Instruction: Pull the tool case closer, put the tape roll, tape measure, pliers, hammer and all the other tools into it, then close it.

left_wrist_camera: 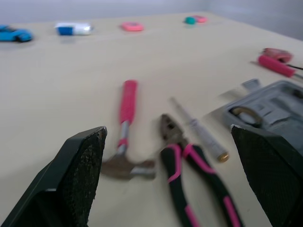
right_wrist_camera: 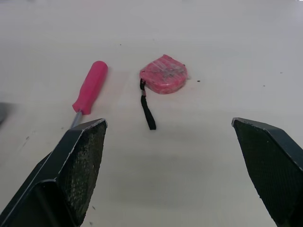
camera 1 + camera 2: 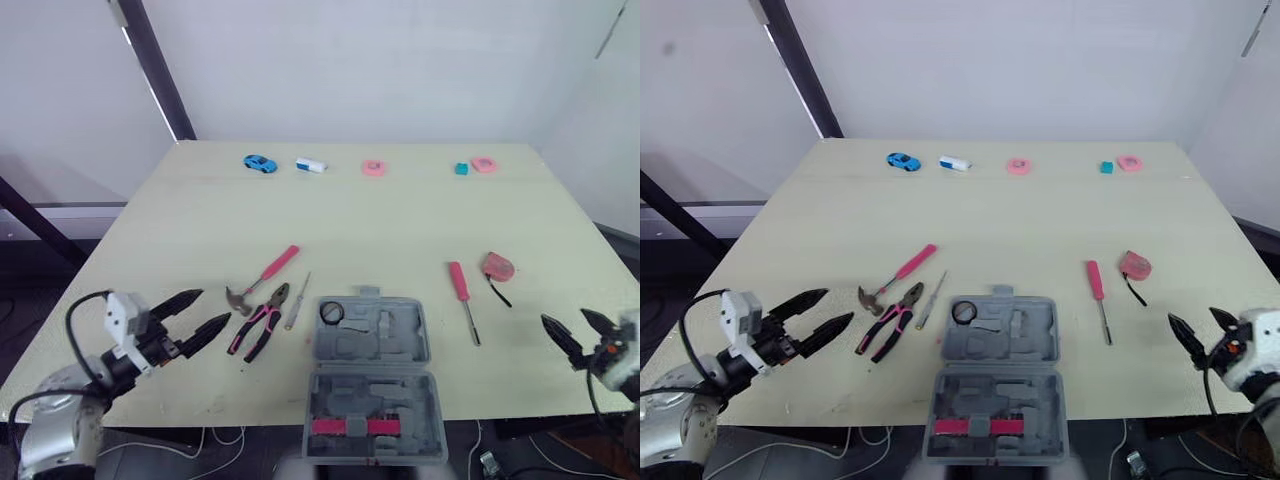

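The tool case (image 3: 400,345) is lying open at the near edge of the table (image 3: 350,220), between the two arms, so the pulling-closer step is being judged as done. A dark ring, taken to be the tape roll (image 3: 332,312), is sitting in a corner pocket of the case; nothing else is being seen packed in the case but some pink pieces. The hammer (image 3: 262,275), the pliers (image 3: 262,322) and a slim screwdriver (image 3: 297,301) are lying close together just left of the case. The pink screwdriver (image 3: 461,288) and the tape measure (image 3: 498,266) are lying to its right, apart from it. All five are being left to stow, with closing to come last.

The left gripper (image 3: 212,308) is being held spread and empty near the pliers. The right gripper (image 3: 566,318) is likewise being held spread and empty, pointing toward the tape measure.

The case's nearer half appears to be reaching past the table edge, and the pink pieces in it are hard to make out. The small objects along the far edge are a blue toy car, a blue-and-white piece, two pink pieces and a teal one.
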`<state>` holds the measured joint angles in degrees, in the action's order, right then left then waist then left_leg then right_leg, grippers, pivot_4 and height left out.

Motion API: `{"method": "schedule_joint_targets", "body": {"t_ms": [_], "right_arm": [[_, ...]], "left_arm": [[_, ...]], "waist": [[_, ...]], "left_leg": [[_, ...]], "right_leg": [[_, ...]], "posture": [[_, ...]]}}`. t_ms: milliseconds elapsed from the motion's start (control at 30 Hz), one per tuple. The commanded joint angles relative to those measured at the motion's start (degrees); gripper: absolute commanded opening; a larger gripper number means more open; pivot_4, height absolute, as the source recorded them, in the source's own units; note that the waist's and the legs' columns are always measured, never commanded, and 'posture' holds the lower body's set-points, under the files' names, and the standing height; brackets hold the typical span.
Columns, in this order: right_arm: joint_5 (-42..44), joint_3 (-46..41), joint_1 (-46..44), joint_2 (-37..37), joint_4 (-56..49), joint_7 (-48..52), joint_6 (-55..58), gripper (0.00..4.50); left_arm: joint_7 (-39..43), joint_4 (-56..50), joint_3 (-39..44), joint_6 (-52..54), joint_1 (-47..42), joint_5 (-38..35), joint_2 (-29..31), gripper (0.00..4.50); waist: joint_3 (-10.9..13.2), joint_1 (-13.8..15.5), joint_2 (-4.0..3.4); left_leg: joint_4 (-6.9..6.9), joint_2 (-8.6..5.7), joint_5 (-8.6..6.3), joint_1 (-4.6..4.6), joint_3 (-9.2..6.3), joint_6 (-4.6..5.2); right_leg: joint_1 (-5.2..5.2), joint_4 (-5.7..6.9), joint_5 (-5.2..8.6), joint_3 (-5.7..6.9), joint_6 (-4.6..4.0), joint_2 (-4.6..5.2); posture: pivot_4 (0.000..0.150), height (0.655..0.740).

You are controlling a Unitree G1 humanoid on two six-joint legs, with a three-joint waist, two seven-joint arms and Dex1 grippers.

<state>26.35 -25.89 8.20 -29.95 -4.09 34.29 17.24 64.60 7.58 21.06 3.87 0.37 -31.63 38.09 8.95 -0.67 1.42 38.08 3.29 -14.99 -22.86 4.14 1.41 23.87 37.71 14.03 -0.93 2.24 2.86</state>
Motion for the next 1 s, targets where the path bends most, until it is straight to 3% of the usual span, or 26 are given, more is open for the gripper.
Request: {"method": "schedule_joint_targets", "body": {"t_ms": [33,167,433,800,900,1000], "right_arm": [[-3.23,3.91,-3.35,0.73,-3.2,-5.18,2.73,4.45],[-6.26,7.45,-9.69,3.09,-0.67,-11.18,5.36,4.45],[-12.11,10.46,-25.55,11.09,15.96,-24.06,4.93,4.45],[-16.42,9.81,-34.86,15.82,33.17,-36.48,1.04,4.45],[-16.55,9.81,-35.25,16.56,33.76,-38.47,1.39,3.59],[-16.85,10.55,-34.47,17.76,32.49,-39.89,2.45,2.14]], "left_arm": [[1.99,-5.68,-3.29,1.74,-3.41,-0.47,1.57,4.5],[2.72,-9.34,-7.04,4.79,-8.87,-1.24,1.8,4.5],[5.77,-16.13,-13.35,11.79,-18.24,-3.35,2.66,4.5],[6.35,-19.63,-14.57,15.31,-19.61,-4.15,2.88,4.5],[6.2,-19.61,-14.06,15.21,-19.28,-4.14,2.92,4.5],[6.32,-19.27,-13.89,14.76,-18.73,-3.9,2.92,4.5]], "waist": [[0.0,-0.02,0.0],[0.0,-0.11,-0.01],[0.02,-0.41,-0.03],[0.05,-0.59,-0.07],[0.04,-0.8,-0.07],[0.04,-0.76,-0.06]], "left_leg": [[0.03,0.0,0.0,0.0,0.0,0.0],[0.07,-0.02,0.0,-0.01,0.01,0.0],[0.09,-0.02,0.01,-0.06,0.08,0.0],[0.12,-0.02,0.01,-0.07,0.09,0.0],[0.12,-0.02,0.01,-0.04,0.08,0.0],[0.14,-0.02,0.01,-0.05,0.07,0.0]], "right_leg": [[-0.01,0.02,0.0,-0.01,0.0,-0.03],[-0.02,0.05,-0.01,-0.04,0.01,-0.07],[-0.01,0.09,-0.12,-0.04,0.23,-0.23],[-0.01,0.11,-0.14,-0.07,0.25,-0.23],[-0.04,0.13,-0.14,-0.08,0.25,-0.24],[-0.05,0.14,-0.14,-0.06,0.25,-0.23]], "posture": [[0.15,0.74],[0.15,0.74],[0.15,0.74],[0.15,0.74],[0.15,0.74],[0.15,0.74]]}}
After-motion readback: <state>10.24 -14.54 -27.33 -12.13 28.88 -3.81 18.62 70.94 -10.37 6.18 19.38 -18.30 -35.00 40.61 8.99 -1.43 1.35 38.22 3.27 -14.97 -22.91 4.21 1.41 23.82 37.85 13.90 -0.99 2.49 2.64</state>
